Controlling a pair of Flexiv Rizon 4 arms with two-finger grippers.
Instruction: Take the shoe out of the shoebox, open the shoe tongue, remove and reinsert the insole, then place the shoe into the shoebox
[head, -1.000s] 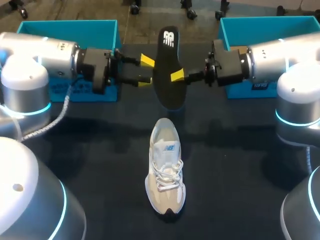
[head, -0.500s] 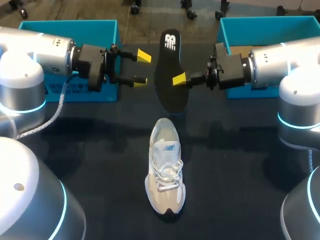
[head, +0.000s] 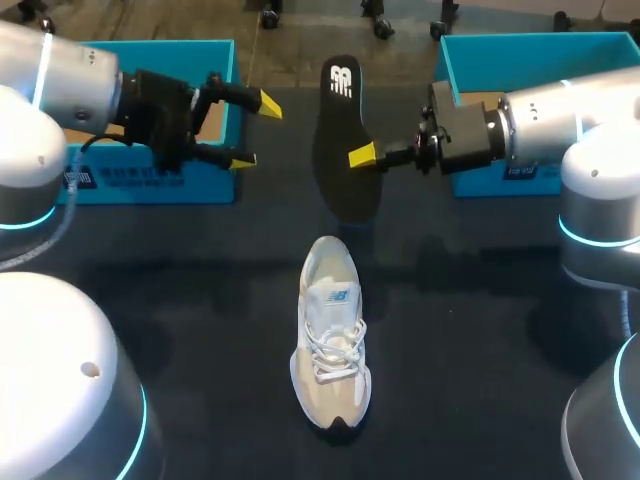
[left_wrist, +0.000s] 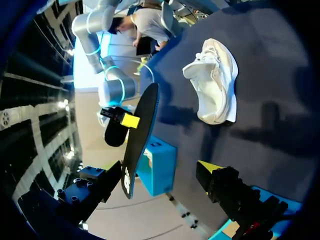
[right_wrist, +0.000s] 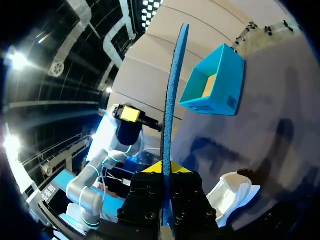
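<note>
From above, the white shoe (head: 330, 330) lies mid-table with its toe towards the robot. At its twelve o'clock the black insole (head: 340, 110) hangs above the table, pinched at one edge by the right gripper (head: 358, 157). The left gripper (head: 255, 132) is at the shoe's ten o'clock with its fingers spread wide and empty. I count one shoe, one insole and two teal shoeboxes, the left box (head: 150, 182) at ten o'clock and the right box (head: 520, 48) at two.

Along the left wrist, the left gripper (left_wrist: 162, 170) is splayed, and the insole (left_wrist: 141, 130) is ahead of it and untouched. The shoe (left_wrist: 212, 80) is farther out on the dark table.

Along the right wrist, the right gripper (right_wrist: 165, 172) is clamped on the insole (right_wrist: 172, 90), seen edge-on. One shoebox (right_wrist: 212, 82) is beyond it, and the shoe (right_wrist: 232, 195) is just beside the fingers.

The insole looks to be out, so I'd say reinsertion is next. That means lowering it to the shoe's mouth, probably with the left gripper steadying the shoe.
</note>
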